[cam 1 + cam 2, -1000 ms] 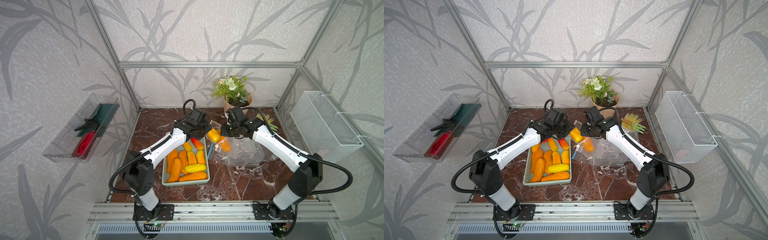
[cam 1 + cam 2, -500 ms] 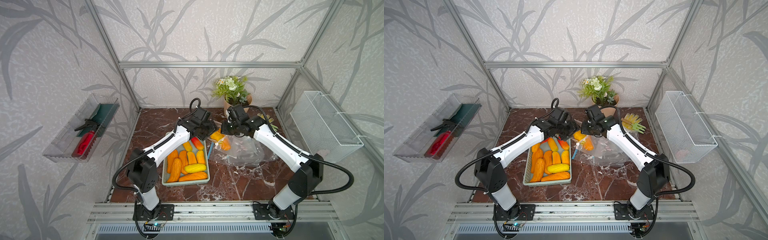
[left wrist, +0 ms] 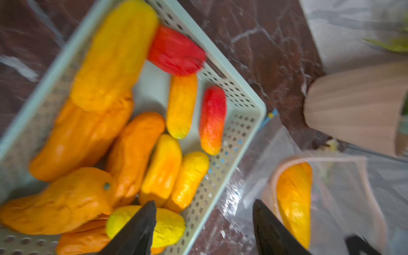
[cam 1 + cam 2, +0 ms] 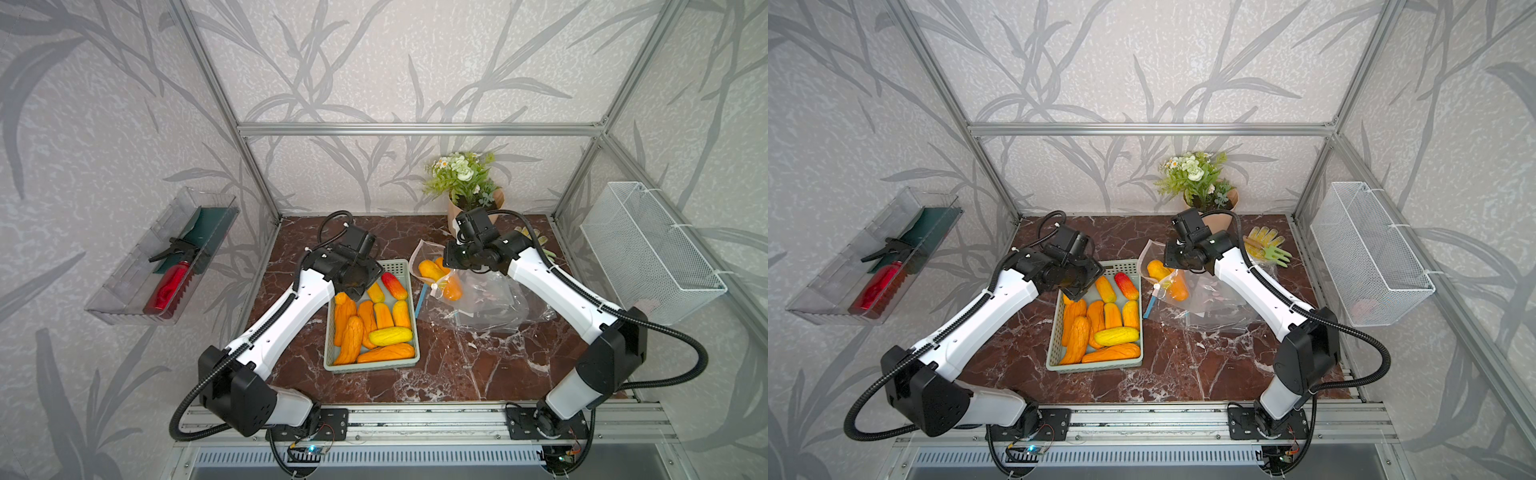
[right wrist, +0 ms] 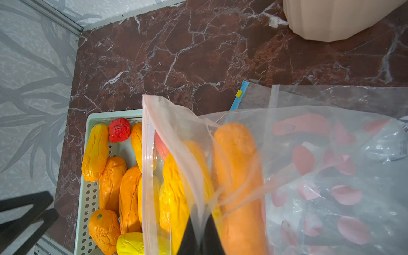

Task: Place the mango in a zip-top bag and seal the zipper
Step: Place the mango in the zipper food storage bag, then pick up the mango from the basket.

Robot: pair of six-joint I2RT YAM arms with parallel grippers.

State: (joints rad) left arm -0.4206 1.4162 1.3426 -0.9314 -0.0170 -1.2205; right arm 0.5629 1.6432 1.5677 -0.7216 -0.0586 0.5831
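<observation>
The right gripper (image 5: 201,218) pinches shut on the crinkly transparent zip-top bag (image 4: 490,299), lying at two o'clock of the mint-green perforated basket (image 4: 374,367), a yellow-orange mango (image 4: 428,270) inside its mouth. The left gripper (image 3: 204,203) hangs open, empty, over the basket's eleven o'clock corner.

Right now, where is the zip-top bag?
In both top views the zip-top bag lies just right of the green basket, in front of the flower pot, its plastic pinched by the right gripper.

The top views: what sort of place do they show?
Probably a robot test cell, not a home: an aluminium frame holds wallpapered panels, and the left arm and right arm are mounted on a rail.
</observation>
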